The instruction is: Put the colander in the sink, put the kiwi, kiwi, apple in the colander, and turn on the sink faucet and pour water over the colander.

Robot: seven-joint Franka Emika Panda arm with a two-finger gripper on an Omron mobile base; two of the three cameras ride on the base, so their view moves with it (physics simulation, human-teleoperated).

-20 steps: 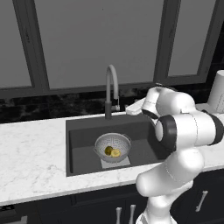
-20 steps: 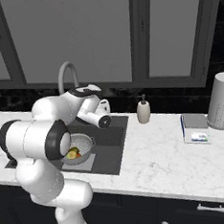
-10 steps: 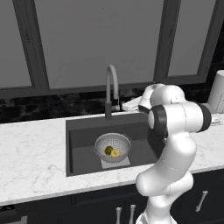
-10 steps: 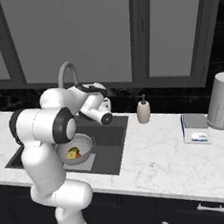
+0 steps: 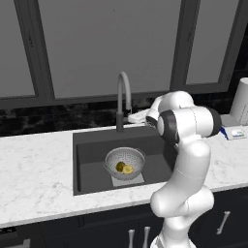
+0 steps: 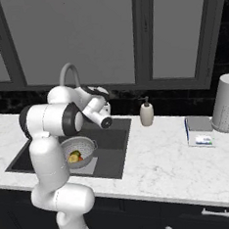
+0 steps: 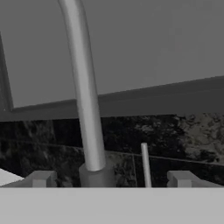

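Jaws wide apart, straddling sink faucet point(image 7: 87, 131) stem; lever point(image 7: 145, 164) apparently between, untouched.

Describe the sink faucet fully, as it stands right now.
The sink faucet is a tall grey gooseneck, metallic-looking, with a darker lower stem and a thin upright side lever. It stands upright on the counter behind the sink, its spout arching over the basin. No water runs. The hand, open, faces the stem closely, fingertips either side; contact cannot be told.

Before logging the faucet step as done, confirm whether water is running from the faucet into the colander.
No: the left base view shows no stream between the faucet spout and the colander in the sink.
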